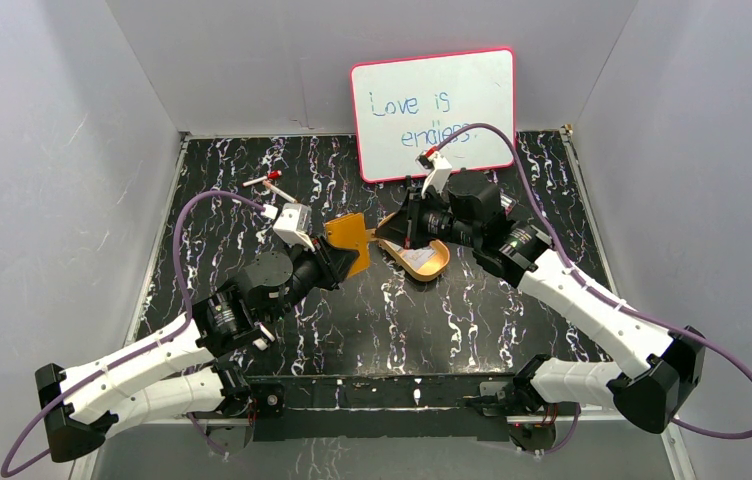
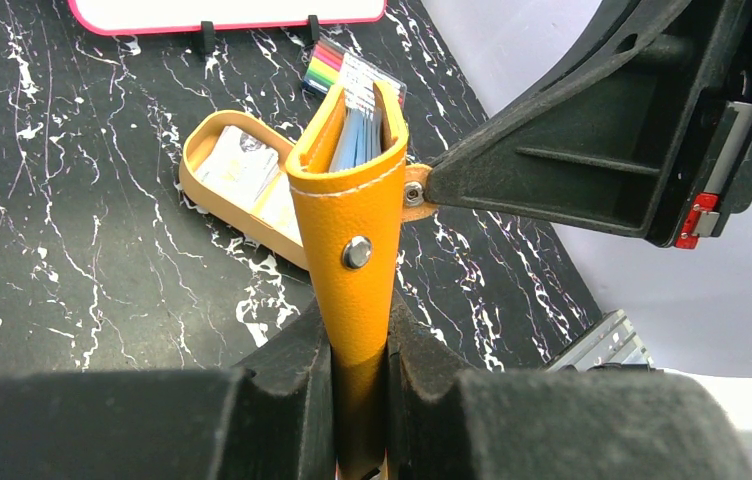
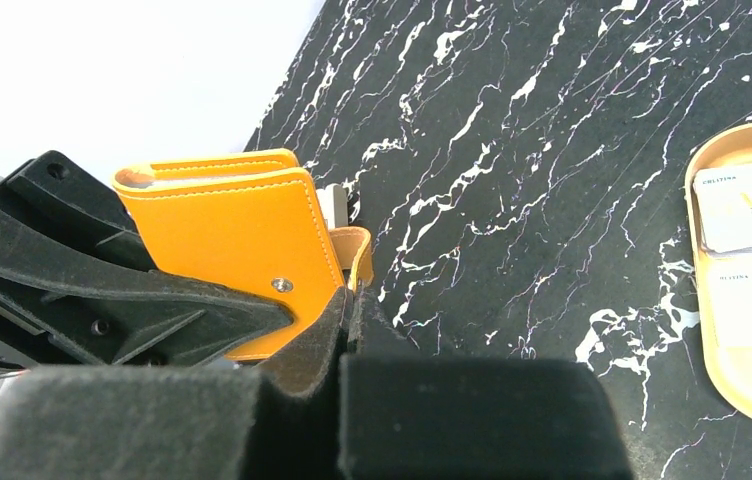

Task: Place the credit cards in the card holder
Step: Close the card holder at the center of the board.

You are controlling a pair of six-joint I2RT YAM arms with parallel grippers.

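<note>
Count of items on the counter [image 1: 392,320], which is itself one.

- Card holder [image 2: 352,210]: one.
- Credit cards [image 2: 237,165]: two in sight. Both lie side by side in the tray [image 2: 242,228]. Whether more lie underneath cannot be told.
- Tray: one.
- Whiteboard [image 1: 434,112]: one, at the far side.
- Grippers: two, the left gripper [image 2: 360,340] and the right gripper [image 3: 347,320].
</note>
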